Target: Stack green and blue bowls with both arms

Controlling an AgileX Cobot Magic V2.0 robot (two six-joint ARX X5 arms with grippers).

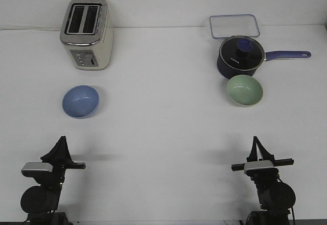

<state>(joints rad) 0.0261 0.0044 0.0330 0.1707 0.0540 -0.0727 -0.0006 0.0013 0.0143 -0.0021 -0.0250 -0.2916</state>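
Note:
The light blue bowl [80, 101] sits upright on the white table at the left, in front of the toaster. The pale green bowl [244, 91] sits upright at the right, just in front of the navy saucepan. Both bowls are empty and far apart. My left gripper [62, 142] is low at the near left, well short of the blue bowl, its fingers meeting at a point and holding nothing. My right gripper [254, 142] is low at the near right, short of the green bowl, its fingers also together and empty.
A cream and silver toaster [87, 33] stands at the back left. A dark navy saucepan [240, 56] with a glass lid and a handle pointing right stands almost against the green bowl. A clear rectangular container [234, 26] lies behind it.

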